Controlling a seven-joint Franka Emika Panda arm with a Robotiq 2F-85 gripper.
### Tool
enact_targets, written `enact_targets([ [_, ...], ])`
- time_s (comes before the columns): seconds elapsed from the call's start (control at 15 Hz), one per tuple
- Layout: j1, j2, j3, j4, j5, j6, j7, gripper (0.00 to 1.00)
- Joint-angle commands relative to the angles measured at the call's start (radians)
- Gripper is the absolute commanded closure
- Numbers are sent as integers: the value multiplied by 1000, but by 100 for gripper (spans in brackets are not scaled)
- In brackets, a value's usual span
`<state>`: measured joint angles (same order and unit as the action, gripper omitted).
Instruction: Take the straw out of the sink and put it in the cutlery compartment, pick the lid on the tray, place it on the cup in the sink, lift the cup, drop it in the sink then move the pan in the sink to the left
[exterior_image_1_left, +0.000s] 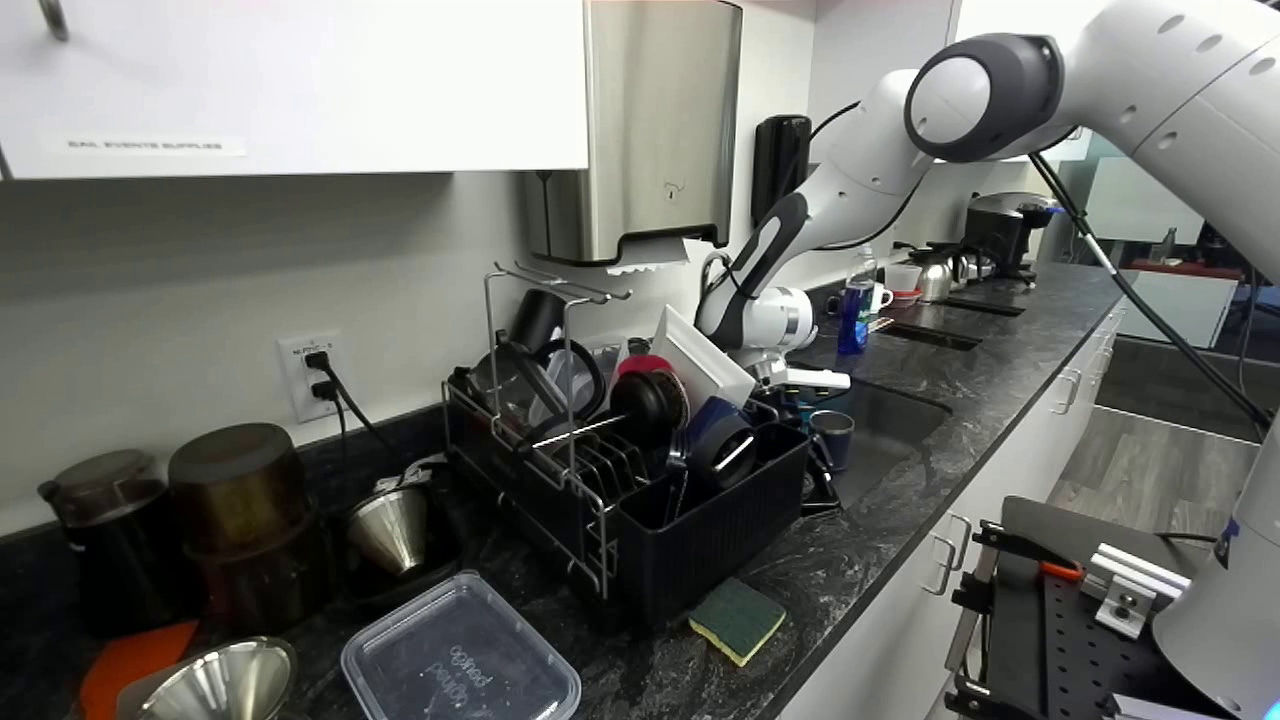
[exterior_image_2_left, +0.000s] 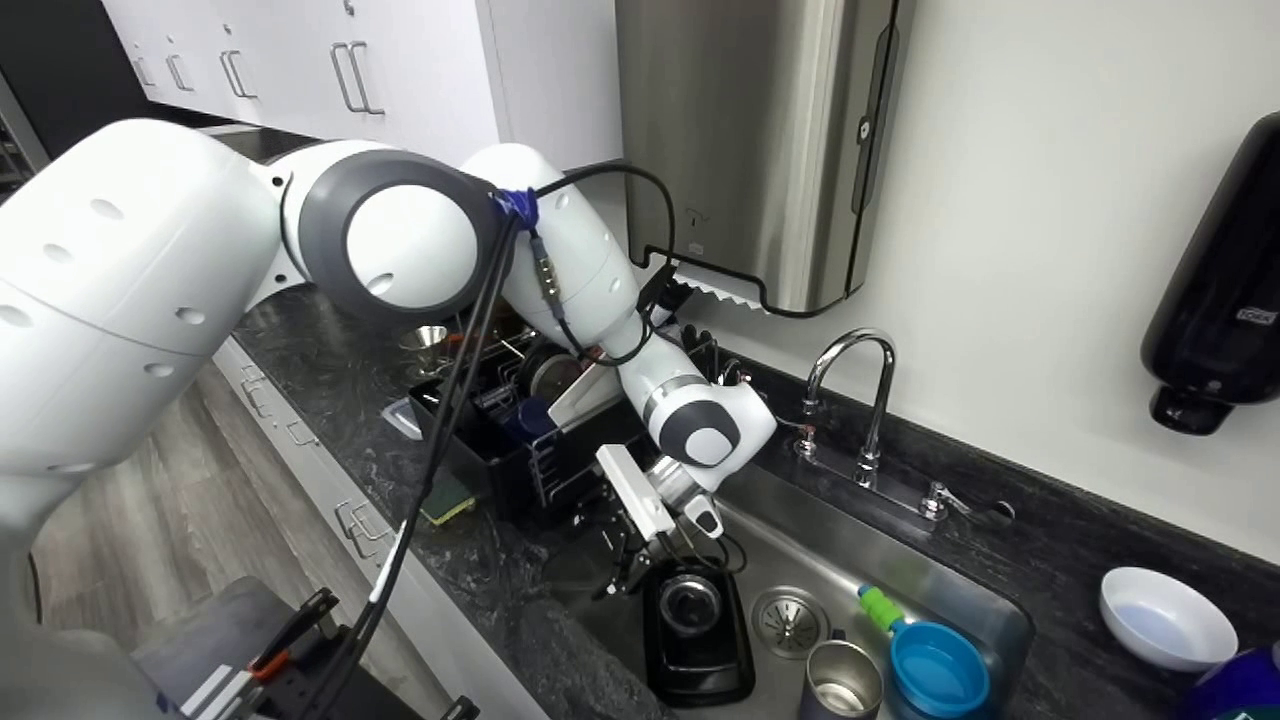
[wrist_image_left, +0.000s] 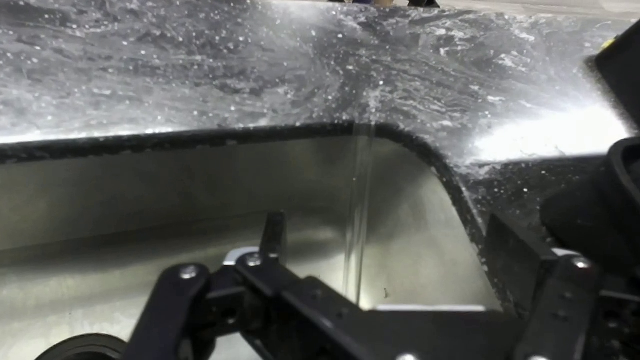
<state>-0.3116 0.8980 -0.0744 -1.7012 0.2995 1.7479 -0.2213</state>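
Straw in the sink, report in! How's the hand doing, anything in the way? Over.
Hand open, holding nothing. Clear straw by a corner of the sink, not yet gripped. Black tray nearby, possibly in the way.

In an exterior view the steel sink (exterior_image_2_left: 835, 545) holds an upright grey cup (exterior_image_2_left: 842, 678), a light-blue pan (exterior_image_2_left: 938, 665) with a green handle just to its right and, farther left, a black tray (exterior_image_2_left: 702, 674) bearing a round dark lid-like piece (exterior_image_2_left: 690, 604), while a clear straw-like strip (wrist_image_left: 358, 215) shows across the sink's rim in the wrist view
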Motion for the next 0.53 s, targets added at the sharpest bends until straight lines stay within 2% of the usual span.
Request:
enact_targets([
  [0.0,-5,18,7,21,7,-5,19,0],
  [0.47,-25,31,-5,34,11,-11,18,0],
])
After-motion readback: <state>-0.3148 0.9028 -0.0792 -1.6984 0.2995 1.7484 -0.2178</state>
